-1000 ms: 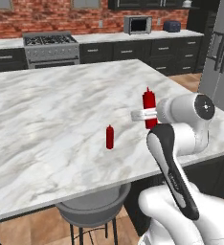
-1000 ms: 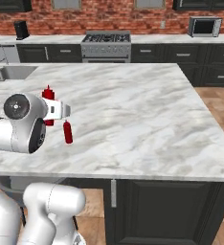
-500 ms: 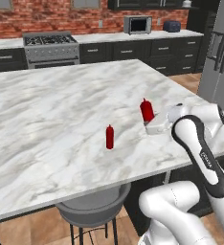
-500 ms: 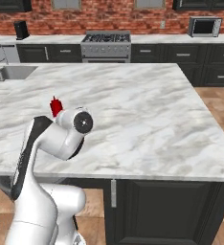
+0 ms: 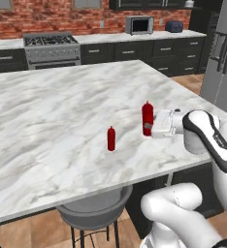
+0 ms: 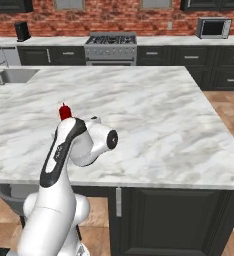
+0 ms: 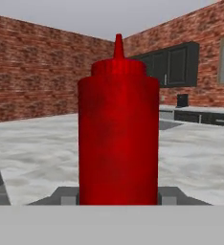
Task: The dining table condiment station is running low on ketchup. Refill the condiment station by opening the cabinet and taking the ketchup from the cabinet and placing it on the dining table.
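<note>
Carrying step, before the set-down. The ketchup (image 5: 147, 118) is held upright above the dining table (image 5: 52, 121), base clear of the marble near the robot-side edge. A 2nd red bottle (image 5: 111, 138) stands apart to its side. The gripper (image 5: 150, 127) is partly closed, its fingers (image 7: 66, 196) clasping the ketchup low on each flank. Next move, by my judgement: keep hold of the bottle, carry it on and lower it to the table.

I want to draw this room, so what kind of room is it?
It looks like a home kitchen. There is a stove and a microwave along the red brick wall, a sink with a tap, and a big marble dining table in the middle.
</note>
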